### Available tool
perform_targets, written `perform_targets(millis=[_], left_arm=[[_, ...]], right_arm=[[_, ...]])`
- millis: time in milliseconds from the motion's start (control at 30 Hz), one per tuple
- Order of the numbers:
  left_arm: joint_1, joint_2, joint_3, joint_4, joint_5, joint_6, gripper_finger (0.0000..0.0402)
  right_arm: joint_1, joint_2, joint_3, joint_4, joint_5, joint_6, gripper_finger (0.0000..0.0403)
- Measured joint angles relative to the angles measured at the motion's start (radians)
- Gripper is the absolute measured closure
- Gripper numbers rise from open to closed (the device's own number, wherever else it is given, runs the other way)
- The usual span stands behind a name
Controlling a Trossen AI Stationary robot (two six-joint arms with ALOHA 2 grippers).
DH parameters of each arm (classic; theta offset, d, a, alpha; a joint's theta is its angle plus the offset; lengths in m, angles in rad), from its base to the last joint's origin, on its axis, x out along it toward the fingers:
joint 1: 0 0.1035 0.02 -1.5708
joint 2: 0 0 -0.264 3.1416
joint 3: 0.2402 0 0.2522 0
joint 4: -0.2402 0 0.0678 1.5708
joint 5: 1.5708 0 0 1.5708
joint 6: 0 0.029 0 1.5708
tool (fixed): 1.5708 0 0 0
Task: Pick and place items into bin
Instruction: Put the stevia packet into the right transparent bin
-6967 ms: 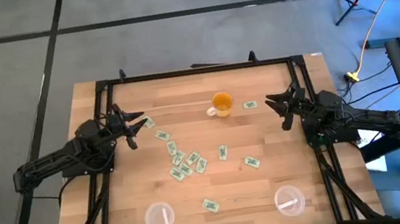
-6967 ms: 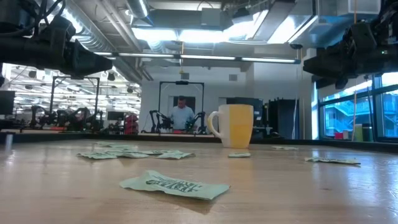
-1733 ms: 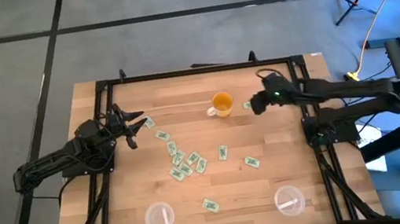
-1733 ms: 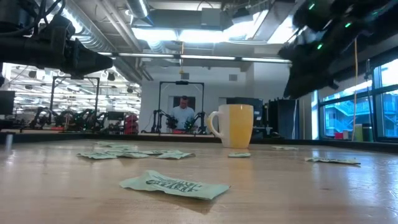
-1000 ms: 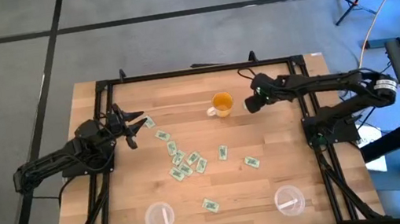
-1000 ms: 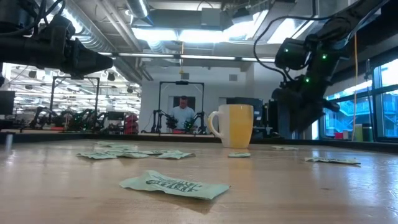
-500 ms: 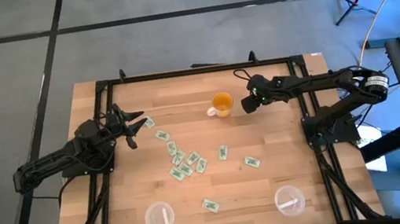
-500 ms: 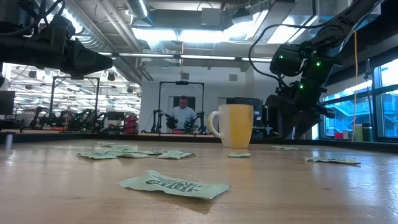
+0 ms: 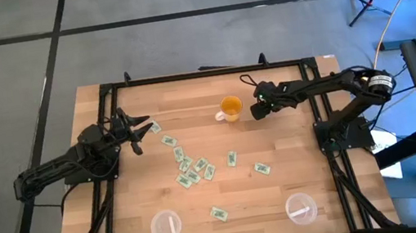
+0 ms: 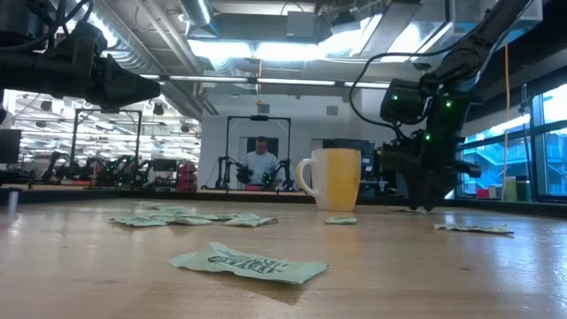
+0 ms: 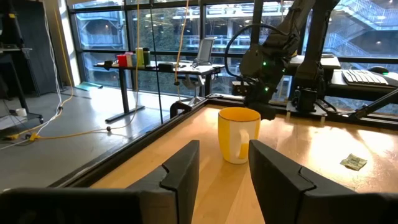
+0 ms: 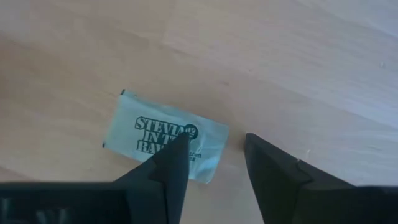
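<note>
Several small green-and-white packets lie flat on the wooden table, most in a cluster (image 9: pixel 191 168), with single ones (image 9: pixel 261 169) (image 9: pixel 219 212) around it. My right gripper (image 12: pixel 216 142) is open and points down over one packet (image 12: pixel 165 142) just right of the orange mug (image 9: pixel 230 107). One finger (image 12: pixel 171 163) stands over the packet's end, the other (image 12: pixel 273 171) beside it on bare wood. In the low view the right gripper (image 10: pixel 423 190) hangs close above the table. My left gripper (image 9: pixel 134 132) waits open near the table's left edge. My right gripper comes at the packet from above, pointing down, with one fingertip (image 12: pixel 177 148) over the packet's short end (image 12: pixel 205 155). The packet lies flat on the table. I cannot tell whether the finger touches it.
Two clear round bins stand near the table's near edge, one left (image 9: pixel 166 226) and one right (image 9: pixel 301 208). The mug (image 10: pixel 335 177) stands upright right beside the right gripper. A black frame (image 9: pixel 202 73) runs around the table. A person (image 10: pixel 260 164) stands far behind.
My right gripper has come down toward the table beside the mug, drifting slightly toward the table's left, and now hangs low over the packet. The packets and the mug have not moved.
</note>
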Motion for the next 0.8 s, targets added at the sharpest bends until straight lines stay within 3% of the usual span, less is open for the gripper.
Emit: perform_targets(millis=[333,800], left_arm=[[0.0,0.0,0.0,0.0,0.0,0.0,0.0269],[0.0,0.0,0.0,0.0,0.0,0.0,0.0267]], right_arm=[[0.0,-0.003,-0.002,0.002,-0.002,-0.002,0.0309],[0.0,-0.002,-0.004,0.002,-0.004,-0.032,0.0351]])
